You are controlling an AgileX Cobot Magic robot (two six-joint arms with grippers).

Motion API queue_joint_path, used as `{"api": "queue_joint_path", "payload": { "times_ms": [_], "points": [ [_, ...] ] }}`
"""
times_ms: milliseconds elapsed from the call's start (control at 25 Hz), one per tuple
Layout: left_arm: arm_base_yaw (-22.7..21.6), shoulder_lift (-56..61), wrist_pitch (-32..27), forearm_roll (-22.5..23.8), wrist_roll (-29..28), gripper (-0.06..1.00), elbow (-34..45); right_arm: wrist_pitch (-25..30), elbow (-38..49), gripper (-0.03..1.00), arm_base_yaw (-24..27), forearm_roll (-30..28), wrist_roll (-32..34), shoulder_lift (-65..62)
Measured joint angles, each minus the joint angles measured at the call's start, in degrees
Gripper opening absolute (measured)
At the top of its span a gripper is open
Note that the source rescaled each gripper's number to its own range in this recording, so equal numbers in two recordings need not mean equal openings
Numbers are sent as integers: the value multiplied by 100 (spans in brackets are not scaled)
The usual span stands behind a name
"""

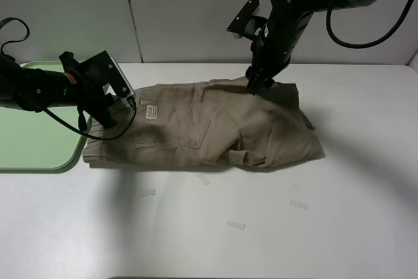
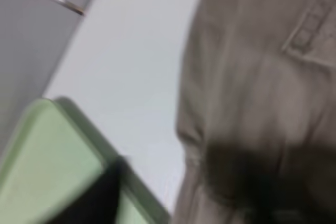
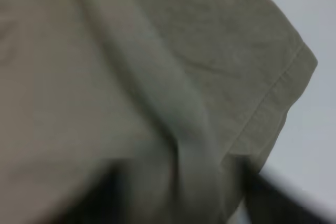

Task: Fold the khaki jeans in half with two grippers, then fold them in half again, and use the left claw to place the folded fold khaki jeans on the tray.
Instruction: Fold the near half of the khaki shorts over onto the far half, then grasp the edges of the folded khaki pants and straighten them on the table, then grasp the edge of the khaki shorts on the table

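- Khaki cotton: the khaki jeans (image 1: 215, 129) lie flat on the white tabletop (image 1: 326, 227), nearer its far edge than its near edge and about midway between its left and right edges.
- Orientation: the gathered waistband end points toward the left edge and the hem end toward the right edge. A patch pocket (image 1: 171, 132) and a small pale label (image 1: 151, 111) face up.
- The cloth shows creases and a raised fold near the hem end.
- The tray (image 1: 32, 142), pale mint green, lies at the left edge of the tabletop. Its right rim meets the waistband end of the jeans. Nothing rests on the visible part of the tray.
- The left gripper (image 1: 106, 120) is down at the waistband end, beside the tray's right rim. Its jaws are partly open, but its wrist view is blurred, so it cannot be told whether they have hold of the cloth.
- The right gripper (image 1: 255, 87) points down onto the far edge of the jeans, toward the hem end. Its jaws are hidden in shadow and blur; they are over half open, but any hold cannot be told.
- 4 small pale strips (image 1: 236, 225) lie on the tabletop between the jeans and the near edge.
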State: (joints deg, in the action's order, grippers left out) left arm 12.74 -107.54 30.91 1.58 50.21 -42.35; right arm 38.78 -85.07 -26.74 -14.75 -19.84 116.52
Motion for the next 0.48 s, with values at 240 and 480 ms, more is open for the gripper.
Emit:
{"api": "queue_joint_path", "payload": {
  "times_ms": [240,480],
  "points": [
    [0,0,294,0,-172,97,0,-108,-8,98,0,-35,115,0],
    [0,0,346,0,-196,100,0,-72,-8,99,0,44,198,0]
  ]
}}
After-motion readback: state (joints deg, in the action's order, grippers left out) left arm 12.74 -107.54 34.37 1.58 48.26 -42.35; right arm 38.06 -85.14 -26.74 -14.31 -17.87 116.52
